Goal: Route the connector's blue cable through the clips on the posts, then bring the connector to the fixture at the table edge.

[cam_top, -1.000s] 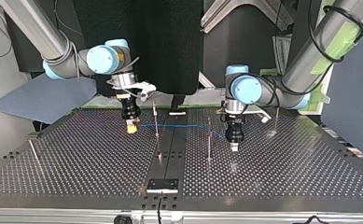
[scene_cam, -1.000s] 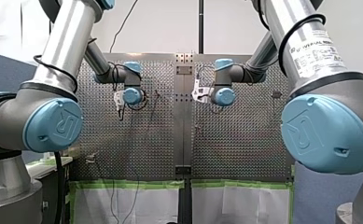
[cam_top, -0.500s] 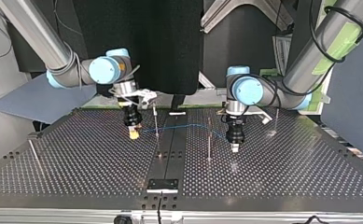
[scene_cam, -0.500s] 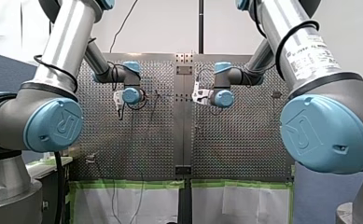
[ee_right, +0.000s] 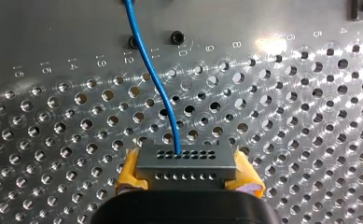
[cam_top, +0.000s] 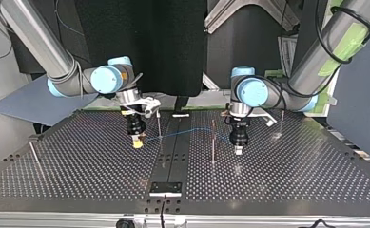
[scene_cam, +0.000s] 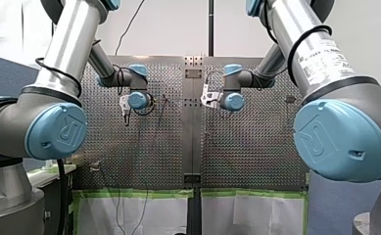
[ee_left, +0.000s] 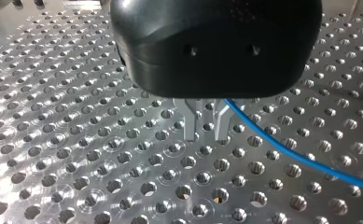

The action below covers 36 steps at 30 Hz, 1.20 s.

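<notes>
A grey connector (ee_right: 184,165) sits between the yellow pads (ee_right: 130,175) of my right gripper (ee_right: 186,175), which is shut on it. Its blue cable (ee_right: 153,79) runs straight ahead over the perforated plate. In the top view my right gripper (cam_top: 136,141) hangs left of a thin post (cam_top: 159,121). The blue cable (cam_top: 182,132) crosses that post and passes a second post (cam_top: 213,140) to reach my left gripper (cam_top: 238,149). Its metal fingers (ee_left: 188,125) stand nearly together, and the blue cable (ee_left: 286,149) leaves in a slack curve from one finger's base.
A dark fixture plate (cam_top: 165,188) lies at the table's edge in the middle of the top view. Two more posts stand at that view's far left (cam_top: 32,153) and behind my left arm (cam_top: 282,121). A small white piece (cam_top: 181,115) lies at the back.
My right gripper has carried the connector lower and closer to the first post. The cable now slopes up past that post instead of running level. My left gripper has stayed put.
</notes>
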{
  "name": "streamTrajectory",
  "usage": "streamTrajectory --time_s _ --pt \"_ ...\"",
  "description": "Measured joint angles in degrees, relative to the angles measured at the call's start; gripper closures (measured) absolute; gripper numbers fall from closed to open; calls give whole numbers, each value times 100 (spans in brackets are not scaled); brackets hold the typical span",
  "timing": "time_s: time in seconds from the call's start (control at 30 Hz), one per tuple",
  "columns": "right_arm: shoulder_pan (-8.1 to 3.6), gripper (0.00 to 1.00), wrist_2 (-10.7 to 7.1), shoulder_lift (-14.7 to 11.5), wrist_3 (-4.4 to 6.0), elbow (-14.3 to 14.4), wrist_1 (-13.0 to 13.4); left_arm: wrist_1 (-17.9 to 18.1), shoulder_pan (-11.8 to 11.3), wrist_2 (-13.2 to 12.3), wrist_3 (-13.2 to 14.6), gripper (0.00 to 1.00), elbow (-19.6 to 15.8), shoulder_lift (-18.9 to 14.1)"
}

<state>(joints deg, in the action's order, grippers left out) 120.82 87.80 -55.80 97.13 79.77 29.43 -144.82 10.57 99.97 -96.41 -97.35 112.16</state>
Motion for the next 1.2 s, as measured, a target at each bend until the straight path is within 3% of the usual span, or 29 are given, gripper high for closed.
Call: streamTrajectory --time_s 0.07,0.27,0.33,0.4,0.7,0.73,0.77,0.83,1.2 --pt "-5 100 -5 26 0 -39 -30 0 -1 0 0 78 1 -2" --pt "-9 100 -16 53 0 -74 -66 -2 0 0 -11 60 0 -5" --pt "-8 100 -16 53 -3 -76 -78 -3 4 3 -10 36 0 -5" --pt "-6 100 -17 53 -5 -76 -86 -5 12 27 6 31 0 -6" --pt "-1 100 -17 55 -21 -76 -138 -258 47 347 76 29 -2 -8" --pt "-1 100 -17 55 -22 -75 -143 -288 43 363 73 18 -2 -7" --pt "-1 100 -17 57 -23 -76 -147 -312 40 365 68 18 -3 -7" --pt "4 100 -17 56 -23 -76 -152 -346 30 330 51 0 -4 -7" --pt "8 100 -17 55 -31 -76 -202 -655 39 -78 -201 0 -10 -7"
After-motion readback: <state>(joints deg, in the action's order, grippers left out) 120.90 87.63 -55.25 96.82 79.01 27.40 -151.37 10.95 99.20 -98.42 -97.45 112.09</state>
